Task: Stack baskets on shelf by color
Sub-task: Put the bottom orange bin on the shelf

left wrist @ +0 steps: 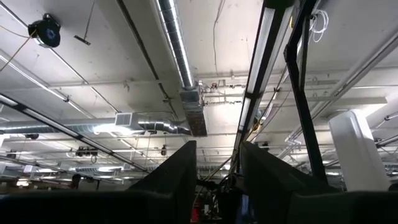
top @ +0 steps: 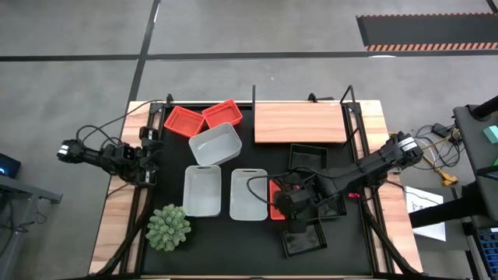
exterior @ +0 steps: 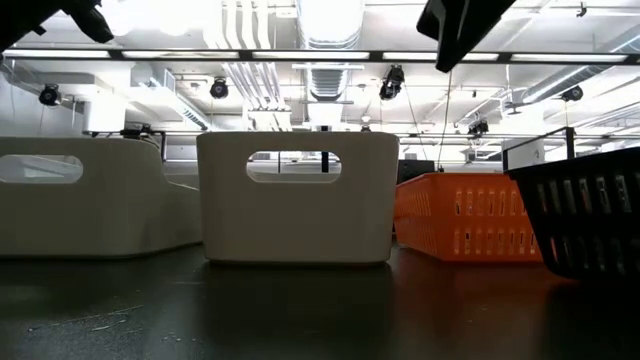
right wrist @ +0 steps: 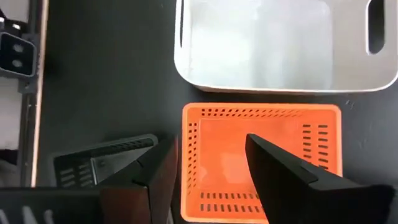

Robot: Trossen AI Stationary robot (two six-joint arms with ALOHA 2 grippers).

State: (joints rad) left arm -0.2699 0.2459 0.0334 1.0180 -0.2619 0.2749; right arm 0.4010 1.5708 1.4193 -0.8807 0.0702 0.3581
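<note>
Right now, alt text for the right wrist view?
The right gripper, fingers open, hovers over an orange basket on the black mat. A white basket lies just beyond it, and part of a black basket shows beside one finger.

Flat light-brown wooden shelf board with thin black posts, upper centre-right of high view, bare top. Two orange-red perforated plastic baskets upper left of centre, touching, tilted. Three white deep plastic bins: one angled, two upright side by side mid-frame. One orange-red basket just right of them. Black mesh baskets right of centre, lower one apart.
</note>
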